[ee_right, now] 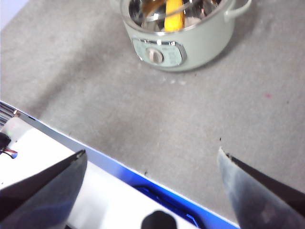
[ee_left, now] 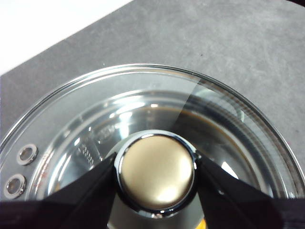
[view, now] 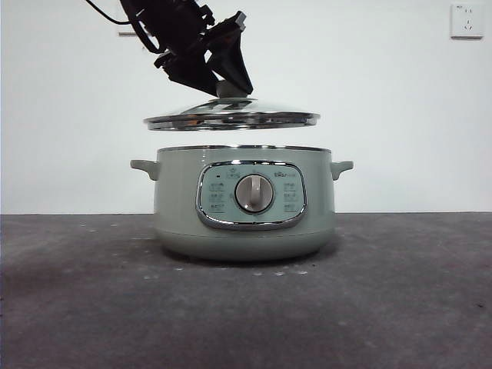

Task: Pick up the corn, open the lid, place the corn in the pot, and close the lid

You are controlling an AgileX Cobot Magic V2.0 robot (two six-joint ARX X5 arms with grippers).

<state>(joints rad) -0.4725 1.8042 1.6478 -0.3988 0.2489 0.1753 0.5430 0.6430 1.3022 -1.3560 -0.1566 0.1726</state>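
The sage-green pot point(view: 244, 204) stands on the grey table, its dial facing the front view. My left gripper point(view: 223, 83) is shut on the knob point(ee_left: 156, 176) of the glass lid point(view: 232, 117) and holds the lid level a little above the pot's rim. In the left wrist view the jaws press both sides of the knob, and the lid's glass point(ee_left: 143, 109) fills the picture. The corn point(ee_right: 174, 13) lies inside the pot point(ee_right: 190, 47), seen in the right wrist view. My right gripper point(ee_right: 152, 167) is open and empty, far back from the pot over the table's near edge.
A white wall stands behind the table, with a socket point(view: 467, 21) at the upper right. The table's front edge with a white and blue strip point(ee_right: 119, 186) shows below my right gripper. Two steam vent holes point(ee_left: 20, 169) sit in the lid's glass.
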